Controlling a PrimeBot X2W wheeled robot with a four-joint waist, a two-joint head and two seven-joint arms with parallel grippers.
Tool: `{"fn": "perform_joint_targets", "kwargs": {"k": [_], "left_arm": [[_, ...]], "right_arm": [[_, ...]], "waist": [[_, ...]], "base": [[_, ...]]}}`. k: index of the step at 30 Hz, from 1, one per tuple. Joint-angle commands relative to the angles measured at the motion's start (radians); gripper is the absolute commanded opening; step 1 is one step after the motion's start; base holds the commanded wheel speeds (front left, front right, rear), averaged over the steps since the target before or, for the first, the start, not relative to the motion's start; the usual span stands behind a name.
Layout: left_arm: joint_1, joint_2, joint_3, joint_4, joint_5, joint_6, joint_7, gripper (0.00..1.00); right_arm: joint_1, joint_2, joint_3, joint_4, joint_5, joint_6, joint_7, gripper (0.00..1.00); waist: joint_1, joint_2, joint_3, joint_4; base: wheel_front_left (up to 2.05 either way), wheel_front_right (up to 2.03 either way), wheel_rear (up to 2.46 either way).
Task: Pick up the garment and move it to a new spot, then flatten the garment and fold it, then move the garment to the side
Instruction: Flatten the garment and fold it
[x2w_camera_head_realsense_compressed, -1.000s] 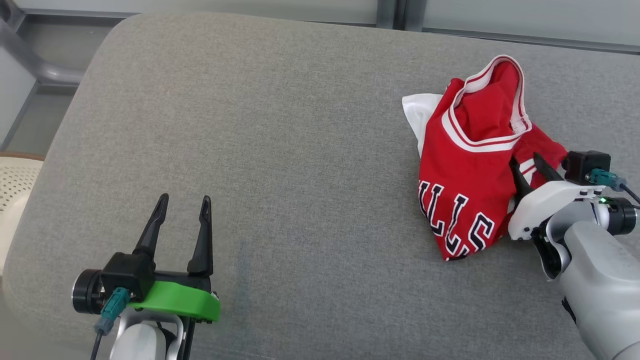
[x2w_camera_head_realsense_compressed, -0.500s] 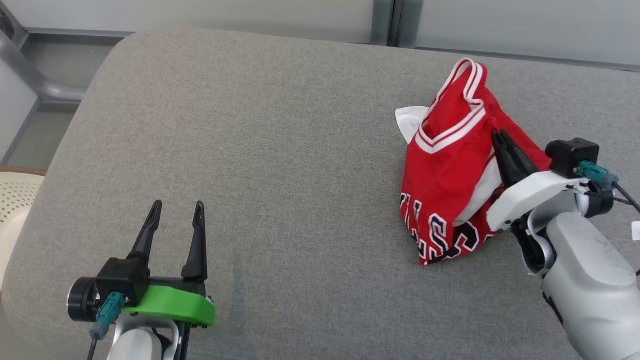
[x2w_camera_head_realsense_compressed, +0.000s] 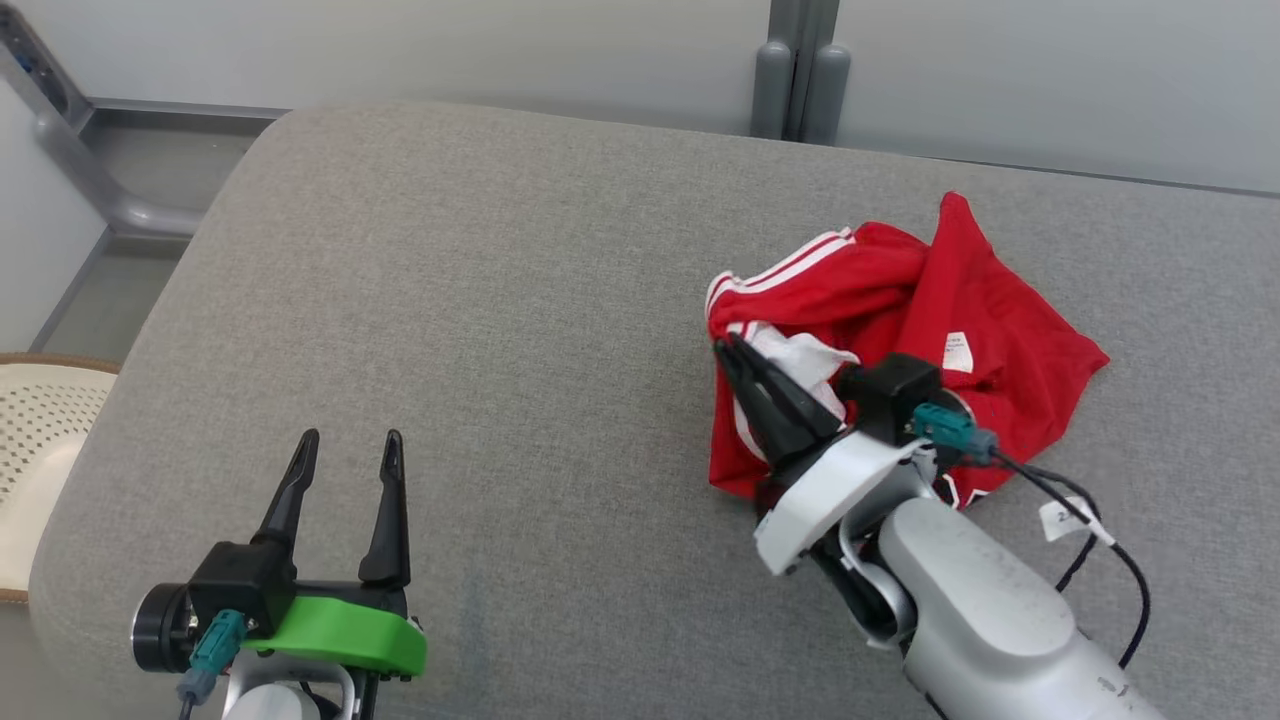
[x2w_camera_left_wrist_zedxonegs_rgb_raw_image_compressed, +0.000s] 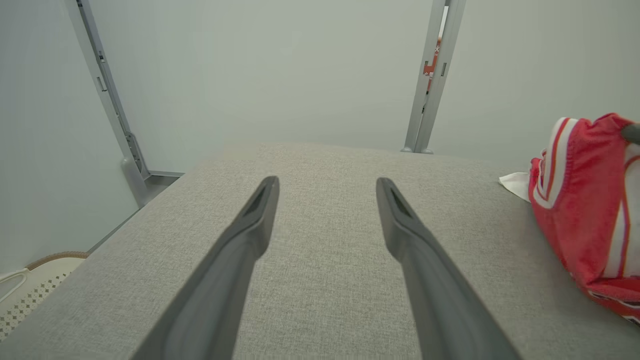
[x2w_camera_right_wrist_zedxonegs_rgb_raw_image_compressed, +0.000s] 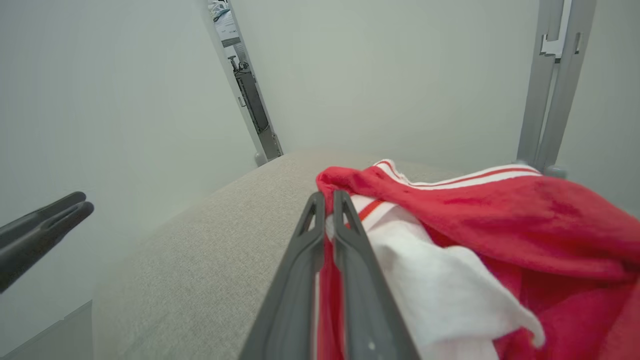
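First step, the move: your right hand (x2w_camera_head_realsense_compressed: 732, 348) pinches the garment (x2w_camera_head_realsense_compressed: 1000, 310), left hand (x2w_camera_head_realsense_compressed: 348, 440) spread and idle; next, carry it across the surface (x2w_camera_head_realsense_compressed: 500, 280) and release

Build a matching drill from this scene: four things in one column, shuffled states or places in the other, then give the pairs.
1. left gripper
2. right gripper
3. garment
4. cream basket

A. crumpled red heap on the grey cushion
B. jaws shut on red fabric
C. off the cushion's left edge
D. jaws open, holding nothing

Pairs: 1-D, 2-B, 3-A, 4-C
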Motion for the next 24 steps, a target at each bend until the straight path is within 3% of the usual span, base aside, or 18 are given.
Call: {"fn": "perform_joint_targets", "kwargs": {"k": [1,9,10,11,12,17,24], "left_arm": [[0.007,0.003,-0.002,0.001,0.004,-0.002,0.000,1.00],[0.008,0.001,-0.008,0.011,-0.004,-0.002,0.000,1.00],[0.008,0.000,-0.008,0.012,-0.004,-0.002,0.000,1.00],[0.008,0.000,-0.008,0.014,-0.003,-0.002,0.000,1.00],[0.009,0.000,-0.007,0.015,-0.003,-0.002,0.000,1.00],[0.017,-0.001,0.005,0.017,-0.001,-0.002,0.000,1.00],[0.030,-0.001,0.020,0.012,0.012,-0.003,0.000,1.00]], "right_arm": [[0.019,0.009,0.027,0.009,0.007,-0.002,-0.003,0.00],[0.037,0.057,0.218,0.106,0.061,-0.001,-0.003,0.00],[0.038,0.058,0.239,0.120,0.073,-0.001,-0.003,0.29],[0.039,0.059,0.259,0.133,0.082,-0.001,-0.003,0.81],[0.036,0.060,0.279,0.133,0.095,-0.001,-0.003,1.00],[0.015,0.058,0.261,0.106,0.108,-0.002,-0.003,1.00],[0.073,0.009,0.043,-0.001,0.012,-0.002,-0.003,1.00]], "waist": [[0.0000,0.0000,0.002,0.017],[0.0000,0.0000,-0.002,0.055],[0.0000,0.0000,-0.003,0.058],[0.0000,0.0000,-0.005,0.059],[0.0000,0.0000,-0.006,0.059],[0.0000,0.0000,-0.019,0.038],[0.0000,0.0000,-0.042,-0.021]], "base": [[0.00,0.00,0.00],[0.00,0.00,0.00],[0.00,0.00,0.00],[0.00,0.00,0.00],[0.00,0.00,0.00],[0.00,0.00,0.00],[0.00,0.00,0.00]]}}
